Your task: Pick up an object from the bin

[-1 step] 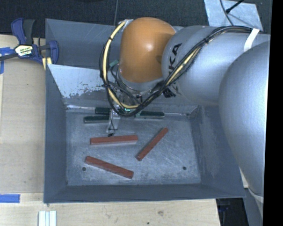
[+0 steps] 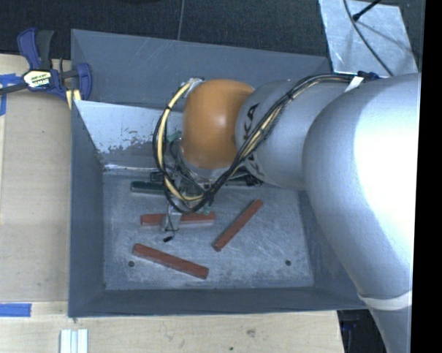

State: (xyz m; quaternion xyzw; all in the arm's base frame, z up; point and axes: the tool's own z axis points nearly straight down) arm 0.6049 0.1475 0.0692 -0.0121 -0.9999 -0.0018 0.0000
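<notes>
Bin floor (image 2: 276,259), brown stick (image 2: 197,219) left-right under gripper (image 2: 170,230)

No legible text or labels.

**One camera, high and oblique**

Single view looks down into the grey metal bin (image 2: 83,225) from above, tilted somewhat to one side. Close in; far, near and left walls sit within frame. Arm (image 2: 360,163) enters from the right, nearest the lens.
</notes>
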